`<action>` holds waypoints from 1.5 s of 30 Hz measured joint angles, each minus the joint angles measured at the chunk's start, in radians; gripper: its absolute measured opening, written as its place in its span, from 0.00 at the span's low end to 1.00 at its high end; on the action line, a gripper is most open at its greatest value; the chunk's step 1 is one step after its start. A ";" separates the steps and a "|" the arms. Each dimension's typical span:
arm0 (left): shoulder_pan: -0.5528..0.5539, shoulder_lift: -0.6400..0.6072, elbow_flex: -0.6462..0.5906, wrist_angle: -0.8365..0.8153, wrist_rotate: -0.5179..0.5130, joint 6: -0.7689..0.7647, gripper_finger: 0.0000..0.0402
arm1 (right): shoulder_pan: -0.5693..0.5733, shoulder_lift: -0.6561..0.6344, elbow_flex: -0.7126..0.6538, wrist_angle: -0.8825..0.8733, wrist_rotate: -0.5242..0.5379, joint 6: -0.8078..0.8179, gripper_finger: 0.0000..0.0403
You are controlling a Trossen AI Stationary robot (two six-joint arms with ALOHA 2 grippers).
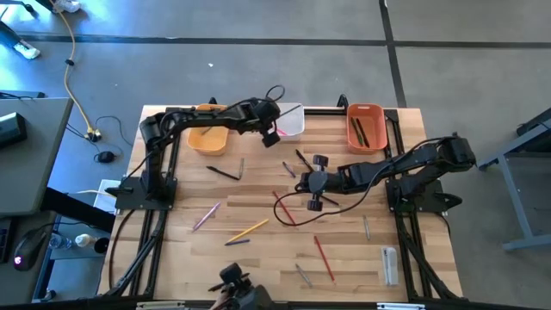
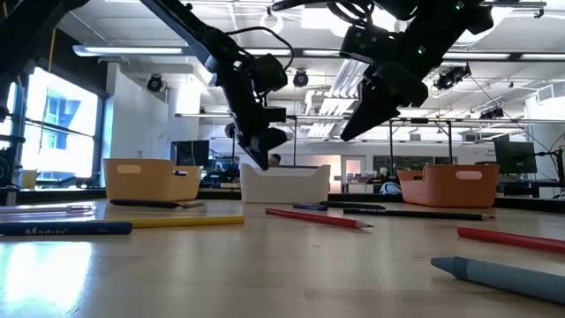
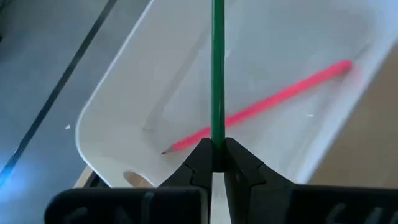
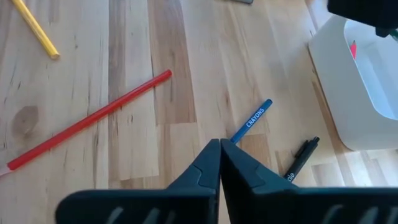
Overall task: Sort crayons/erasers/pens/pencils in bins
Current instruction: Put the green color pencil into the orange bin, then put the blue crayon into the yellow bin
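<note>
Wooden desk (image 1: 258, 258), with three bins along the far edge: yellow-orange bin (image 1: 208, 138) on the left, white bin (image 1: 291, 121) in the middle, red-orange bin (image 1: 365, 126) on the right, dark pens (image 1: 361, 132) inside.

Left arm reaching across the far edge; left gripper (image 3: 217, 149) above the white bin, jaws closed on a green pencil (image 3: 217, 68), upright between the fingers. Pink pencil (image 3: 261, 107) lying slantwise inside the white bin.

Right arm extended toward desk centre; right gripper (image 4: 220, 155) above the bare wood, jaws fully closed, nothing held. Just beside the fingertips: blue crayon (image 4: 252, 119) and black pen (image 4: 302, 157). Red pencil (image 4: 90, 118) and yellow pencil (image 4: 36, 28) farther off on the desk.
</note>
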 joint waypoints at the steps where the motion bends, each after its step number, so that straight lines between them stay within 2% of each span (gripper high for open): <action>1: 0.002 0.001 0.001 -0.004 0.000 0.007 0.01 | 0.000 0.000 0.000 -0.001 0.000 0.000 0.00; 8: 0.014 0.001 0.001 -0.048 0.053 0.018 0.02 | 0.000 0.000 0.000 -0.001 0.000 0.000 0.00; 15: 0.008 0.001 0.001 -0.059 0.052 0.037 0.04 | 0.000 0.000 0.000 -0.001 0.000 0.000 0.00; 26: 0.008 -0.004 0.000 -0.070 0.020 0.016 0.20 | 0.000 0.000 0.000 -0.007 -0.031 0.008 0.00; 31: -0.008 -0.070 -0.001 -0.078 -0.022 0.049 0.23 | -0.001 0.000 -0.003 0.010 -0.032 0.000 0.00; 33: -0.021 -0.118 -0.005 -0.073 -0.028 0.063 0.21 | -0.012 0.000 -0.034 0.118 -0.042 -0.021 0.00; 37: -0.046 -0.255 -0.095 -0.018 0.019 0.068 0.14 | -0.039 0.001 -0.156 0.382 -0.083 -0.042 0.00; 40: -0.063 -0.373 -0.227 0.080 0.065 0.080 0.07 | -0.058 0.001 -0.252 0.533 -0.084 -0.015 0.00; 45: -0.111 -0.568 -0.503 0.344 0.126 0.094 0.01 | -0.066 0.001 -0.358 0.660 -0.083 0.058 0.00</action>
